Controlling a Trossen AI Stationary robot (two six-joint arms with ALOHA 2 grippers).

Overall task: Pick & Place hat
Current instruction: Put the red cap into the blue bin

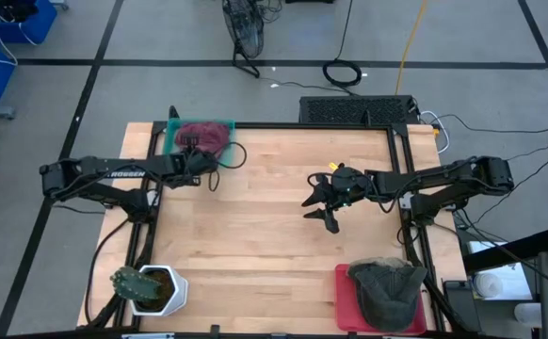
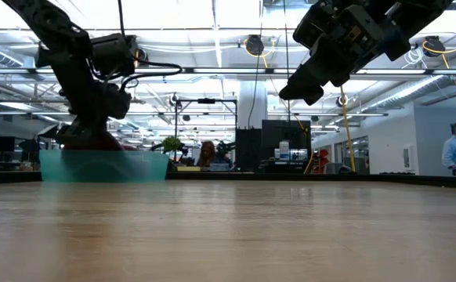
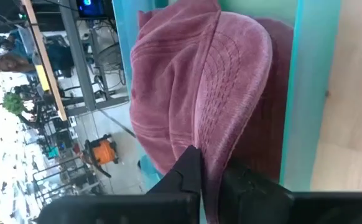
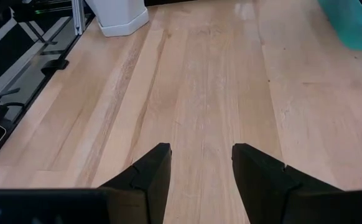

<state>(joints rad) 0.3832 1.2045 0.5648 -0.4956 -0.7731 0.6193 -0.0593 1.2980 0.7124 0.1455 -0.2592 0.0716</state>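
At the desk's far left corner, the left claw (image 3: 209,180) pinches the maroon corduroy hat (image 1: 201,137) in its teal tray (image 1: 169,141); only the wrist view shows that grip. Right claw (image 4: 199,168) hovers open, empty, mid-desk.

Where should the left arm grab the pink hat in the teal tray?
Probably the brim. The pink hat lies in the teal tray, and its stitched brim is a thin, stiff edge that fingers can pinch, unlike the soft crown. Come from above on the table side, over the tray's wall. The left gripper is already shut on that brim. The right gripper hangs open mid-table.
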